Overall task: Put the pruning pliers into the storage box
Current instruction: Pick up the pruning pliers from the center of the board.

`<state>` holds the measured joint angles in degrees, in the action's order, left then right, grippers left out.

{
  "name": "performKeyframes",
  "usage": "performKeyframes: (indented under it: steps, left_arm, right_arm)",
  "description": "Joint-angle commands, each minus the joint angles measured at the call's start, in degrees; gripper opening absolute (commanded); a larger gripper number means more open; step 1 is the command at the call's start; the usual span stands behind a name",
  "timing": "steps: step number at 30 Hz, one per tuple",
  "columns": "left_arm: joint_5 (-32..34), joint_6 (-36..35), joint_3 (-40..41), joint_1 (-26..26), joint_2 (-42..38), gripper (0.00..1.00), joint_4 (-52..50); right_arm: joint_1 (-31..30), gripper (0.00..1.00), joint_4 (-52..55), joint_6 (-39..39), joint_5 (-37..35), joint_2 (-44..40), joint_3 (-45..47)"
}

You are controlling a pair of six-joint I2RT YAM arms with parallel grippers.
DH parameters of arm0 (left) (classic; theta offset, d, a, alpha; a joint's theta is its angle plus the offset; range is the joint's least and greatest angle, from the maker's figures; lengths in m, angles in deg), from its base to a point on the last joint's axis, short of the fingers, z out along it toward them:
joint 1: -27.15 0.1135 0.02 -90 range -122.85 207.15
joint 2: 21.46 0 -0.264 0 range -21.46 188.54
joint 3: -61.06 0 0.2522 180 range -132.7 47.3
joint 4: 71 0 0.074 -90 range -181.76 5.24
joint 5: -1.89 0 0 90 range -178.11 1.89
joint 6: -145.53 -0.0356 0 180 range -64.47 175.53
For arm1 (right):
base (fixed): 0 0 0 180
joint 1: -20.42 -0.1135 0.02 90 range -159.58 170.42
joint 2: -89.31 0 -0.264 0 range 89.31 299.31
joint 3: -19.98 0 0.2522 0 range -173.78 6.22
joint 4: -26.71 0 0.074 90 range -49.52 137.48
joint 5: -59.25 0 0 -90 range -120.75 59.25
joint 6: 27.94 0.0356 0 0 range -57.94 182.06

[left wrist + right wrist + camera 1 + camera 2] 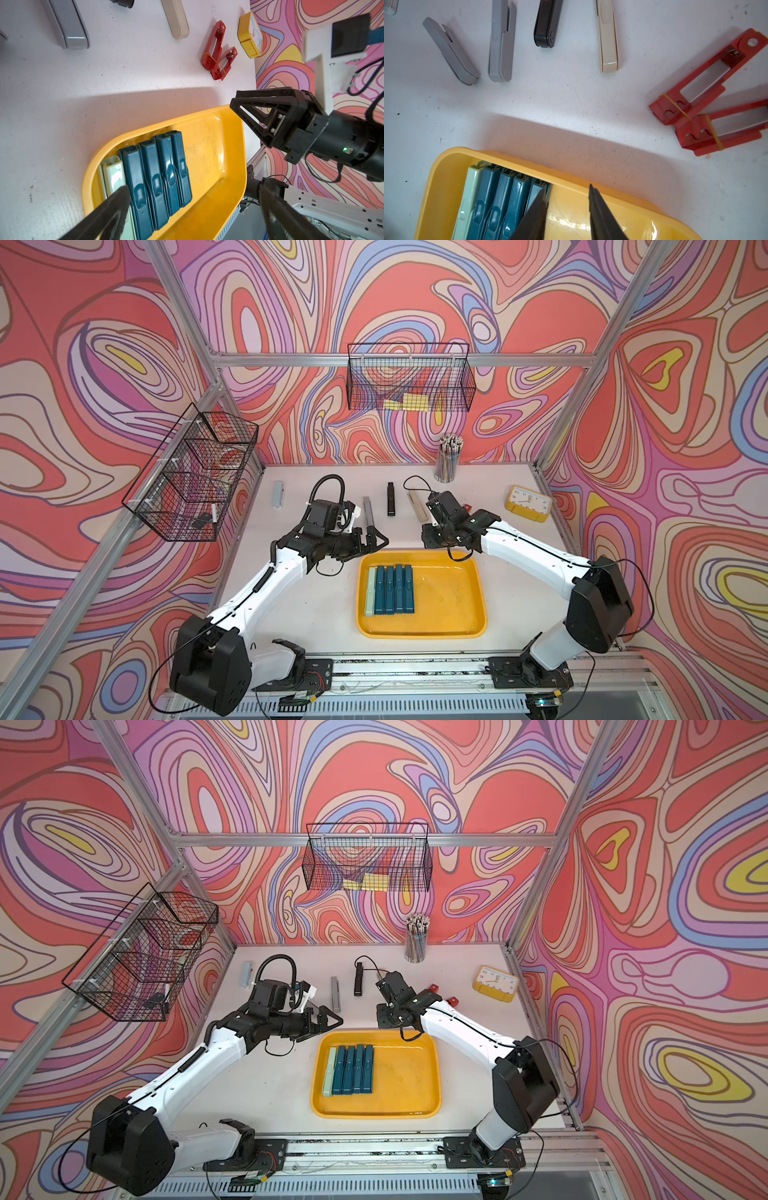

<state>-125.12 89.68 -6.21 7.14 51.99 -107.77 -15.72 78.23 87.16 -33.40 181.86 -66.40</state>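
Yellow storage box [451,601] lying on the bench [291,605], five pruning pliers [390,590] sitting side by side inside, left tool [380,540] and right tool [430,537] hovering by its far rim.

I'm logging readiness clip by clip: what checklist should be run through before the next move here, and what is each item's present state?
1. The left end effector is open and empty: ok.
2. The right end effector has its jaws apart with nothing between them: ok.
3. In the storage box, the pale green pliers and four teal pliers lie flat in one row: ok.
4. Bare floor is free beside that row: ok.
5. The beige pliers lie alone on the table, nothing touching them: ok.
6. The two red pliers are separate from each other: cannot tell; their banded ends meet.
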Motion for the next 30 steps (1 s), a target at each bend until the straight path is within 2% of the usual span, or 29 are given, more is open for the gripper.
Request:
performKeyframes:
  steps: [1, 11, 21, 25, 30]
  left_arm:
    - [-0.5, 0.0, -3.0, -0.4, 2.2, 0.99, 2.3]
    - [1.3, -0.2, -7.1, -0.4, 7.1, 0.99, 3.6]
    - [1.2, -1.0, -11.4, -0.2, 12.4, 0.99, 4.5]
    - [0.6, -0.7, -12.9, -0.2, 15.0, 0.99, 5.9]
    - [0.4, -1.0, -14.9, 0.0, 17.8, 0.99, 5.9]
  right_arm:
    - [2.0, 0.38, -0.6, -3.5, 3.1, 2.3, -2.5]
    - [8.4, 0.37, -1.5, -8.3, 7.8, 7.5, -7.0]
    - [11.2, 0.35, -2.2, -12.0, 9.8, 15.2, -13.1]
    - [11.5, 0.43, -2.9, -13.5, 10.0, 19.0, -15.2]
    - [11.7, 0.44, -3.1, -14.5, 9.6, 23.1, -18.3]
